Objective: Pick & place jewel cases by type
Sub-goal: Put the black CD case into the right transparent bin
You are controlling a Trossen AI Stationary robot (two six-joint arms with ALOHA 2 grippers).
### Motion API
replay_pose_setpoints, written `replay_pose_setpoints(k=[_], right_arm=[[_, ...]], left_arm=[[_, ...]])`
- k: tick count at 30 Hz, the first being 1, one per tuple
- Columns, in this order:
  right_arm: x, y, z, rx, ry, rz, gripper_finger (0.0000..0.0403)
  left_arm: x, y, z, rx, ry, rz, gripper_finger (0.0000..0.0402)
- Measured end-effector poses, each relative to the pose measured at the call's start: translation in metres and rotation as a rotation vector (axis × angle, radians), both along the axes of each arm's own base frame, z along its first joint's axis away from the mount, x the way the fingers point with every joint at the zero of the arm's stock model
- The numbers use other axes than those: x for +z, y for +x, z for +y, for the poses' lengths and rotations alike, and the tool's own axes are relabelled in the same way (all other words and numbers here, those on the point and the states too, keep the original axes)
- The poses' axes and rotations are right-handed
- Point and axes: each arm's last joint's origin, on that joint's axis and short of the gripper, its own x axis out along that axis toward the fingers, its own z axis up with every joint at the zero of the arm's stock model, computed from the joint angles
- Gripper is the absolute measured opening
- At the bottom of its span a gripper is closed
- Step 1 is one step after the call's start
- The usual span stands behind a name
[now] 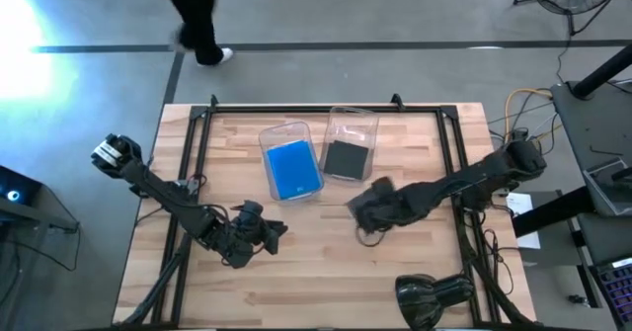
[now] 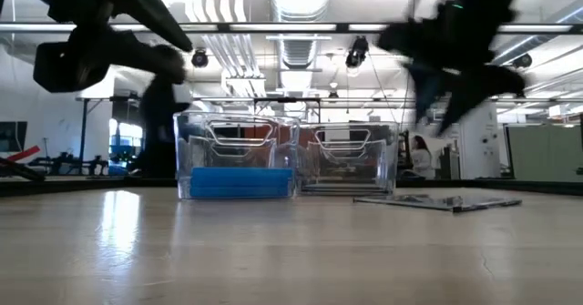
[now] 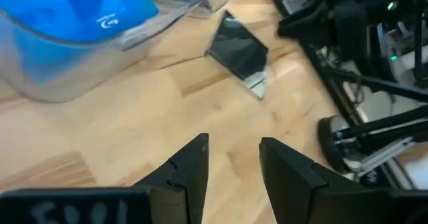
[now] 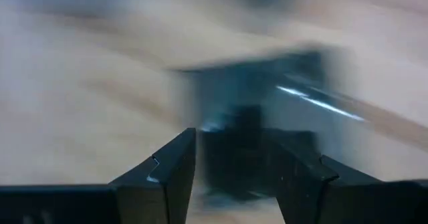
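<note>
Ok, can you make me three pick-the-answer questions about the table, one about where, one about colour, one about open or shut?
1. Where does the loose dark case lie?
A in a tray
B on the table
C on the floor

2. What colour are the cases in the left tray?
A blue
B red
C green

3. How is the left tool?
A shut on a case
B open, holding nothing
C shut on a tray

Answers:
1 B, it lies flat on the wood beside the right tray.
2 A, bright blue shows through the clear wall.
3 B, bare wood shows between its fingers.

Two dark jointed arms, black angular jaws, white wrist lettering
</note>
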Motion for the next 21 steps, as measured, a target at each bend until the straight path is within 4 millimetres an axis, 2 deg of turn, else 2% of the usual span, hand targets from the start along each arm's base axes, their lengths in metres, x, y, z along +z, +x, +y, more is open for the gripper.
replay_pose_setpoints(k=[2,4,8,12,15,18,21], right_arm=[[-0.008,-0.019,-0.006,-0.112,-0.018,0.131,0.0166],[-0.026,-0.034,-0.014,-0.175,-0.011,0.216,0.0166],[-0.053,-0.047,-0.022,-0.289,0.01,0.177,0.0166],[-0.073,-0.056,-0.029,-0.428,-0.008,0.092,0.0166],[-0.083,-0.058,-0.03,-0.373,0.014,0.043,0.0166],[-0.082,-0.041,-0.025,-0.274,0.114,-0.091,0.0166],[-0.077,-0.029,-0.018,-0.195,0.186,-0.153,0.0166]], left_arm=[[-0.004,0.002,-0.001,0.001,0.003,0.004,0.0114],[-0.006,0.007,-0.004,0.006,-0.012,-0.014,0.0114],[-0.019,0.016,-0.009,-0.023,-0.042,0.005,0.0114],[-0.035,0.026,-0.018,-0.064,-0.074,0.033,0.0114],[-0.049,0.032,-0.023,-0.052,-0.089,0.056,0.0114],[-0.067,0.037,-0.025,0.004,-0.152,0.083,0.0114],[-0.085,0.042,-0.02,0.135,-0.306,0.094,0.0114]])
